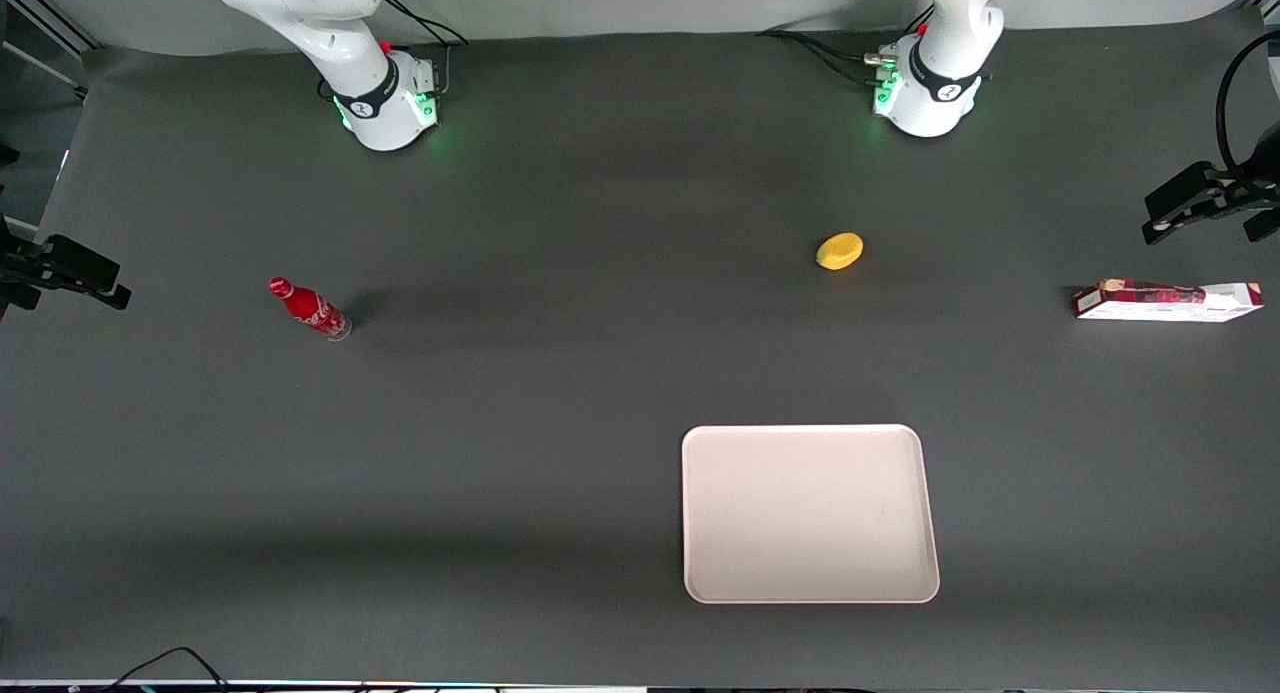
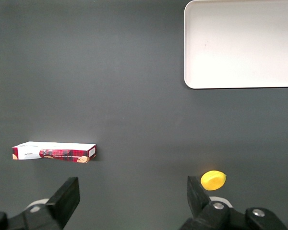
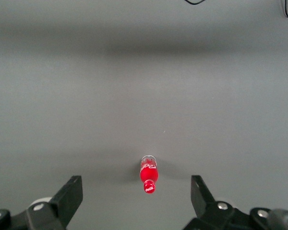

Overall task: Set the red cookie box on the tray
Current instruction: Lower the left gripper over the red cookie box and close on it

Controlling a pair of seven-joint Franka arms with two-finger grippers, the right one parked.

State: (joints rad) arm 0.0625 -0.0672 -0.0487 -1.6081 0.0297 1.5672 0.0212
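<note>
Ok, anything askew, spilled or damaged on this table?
Nothing stands out. The long dark-red cookie box lies intact on the table toward the working arm's end, the pale rectangular tray sits square, the red soda bottle stands upright, the yellow lemon-like object rests alone. The open claw hangs high above.

Robot lab — two bench-mounted arms (image 1: 380, 93)

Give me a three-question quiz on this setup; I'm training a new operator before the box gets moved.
1. True or false: the cookie box lies on the tray.
2. Which is nearer the front camera: the lemon or the tray?
3. Multiple choice: the gripper is A) open, high above the table, holding nothing; B) shut on the box; C) shut on the bottle.

Key: 1 false, it lies on the table toward the working arm's end; 2 the tray; 3 A.
</note>
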